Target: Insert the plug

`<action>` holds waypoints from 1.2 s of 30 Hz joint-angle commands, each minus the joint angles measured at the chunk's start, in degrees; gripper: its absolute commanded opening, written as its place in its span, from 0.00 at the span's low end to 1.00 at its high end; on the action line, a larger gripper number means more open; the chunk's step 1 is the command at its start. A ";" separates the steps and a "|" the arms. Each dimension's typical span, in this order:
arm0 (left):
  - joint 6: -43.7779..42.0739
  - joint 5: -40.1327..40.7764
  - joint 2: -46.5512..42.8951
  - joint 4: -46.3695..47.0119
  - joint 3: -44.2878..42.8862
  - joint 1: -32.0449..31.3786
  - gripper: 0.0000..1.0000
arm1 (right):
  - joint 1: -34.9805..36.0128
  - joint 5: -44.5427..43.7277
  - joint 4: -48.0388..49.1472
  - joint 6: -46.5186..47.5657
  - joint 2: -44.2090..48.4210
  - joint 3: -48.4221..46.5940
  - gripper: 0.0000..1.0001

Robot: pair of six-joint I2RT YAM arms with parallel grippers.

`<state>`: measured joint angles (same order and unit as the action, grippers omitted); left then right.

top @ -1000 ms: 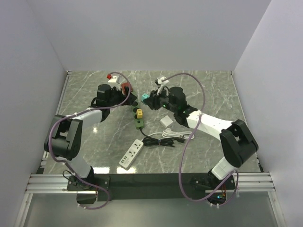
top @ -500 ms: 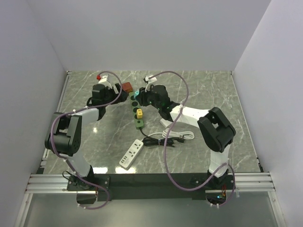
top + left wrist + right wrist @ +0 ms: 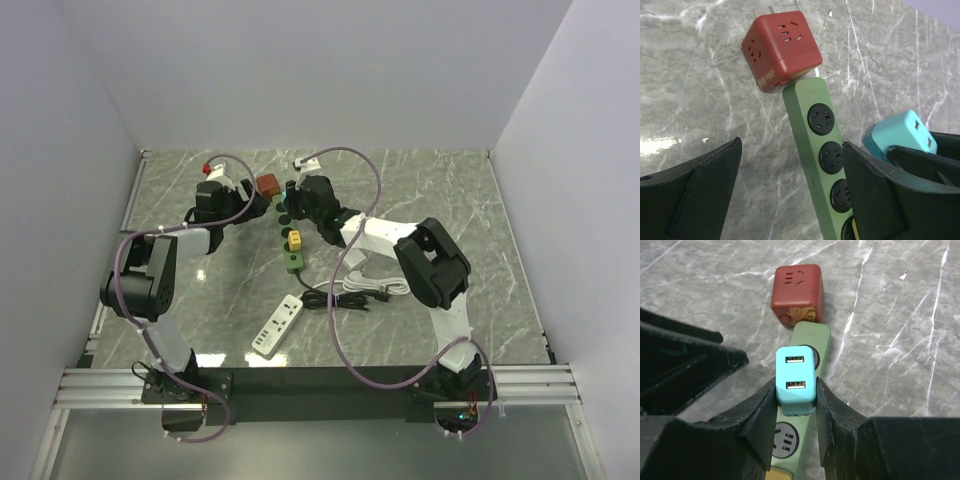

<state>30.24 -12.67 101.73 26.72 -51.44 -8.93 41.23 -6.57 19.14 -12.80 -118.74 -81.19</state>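
The right pincer (image 3: 796, 392), clamped on the teal plug (image 3: 796, 371) just over an end socket of the green power strip (image 3: 811, 332), could skid the loose strip or jam misaligned pins, because the left pincer (image 3: 790, 150) stands apart beside the strip, holding nothing.

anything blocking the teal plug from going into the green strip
Nothing visible does. The teal plug, held in the right pincer, sits over empty sockets of the green strip; the red cube lies past its end and the yellow plug farther down.
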 commanded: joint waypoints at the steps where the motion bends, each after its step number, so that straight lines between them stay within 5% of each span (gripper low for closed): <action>1: 1.66 -1.92 0.04 3.25 -1.12 0.05 0.87 | 0.95 -5.03 -2.60 -1.00 -1.05 -5.99 0.00; 5: 2.28 -2.71 0.75 3.78 -1.90 -0.04 0.87 | 2.01 -6.79 -11.11 -0.65 -4.13 -12.41 0.00; 11: 2.90 -3.42 4.44 2.81 -4.28 -1.17 0.86 | 2.80 -7.76 -11.40 -1.26 -1.76 -9.52 0.00; 36: -1.94 12.49 13.23 -12.30 -15.18 -11.11 0.79 | -0.72 -11.10 3.10 -2.41 25.30 24.05 0.00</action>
<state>30.41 -3.86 114.24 18.20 -64.29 -19.18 40.86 -15.70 16.71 -14.33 -97.82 -59.02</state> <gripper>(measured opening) 0.804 0.394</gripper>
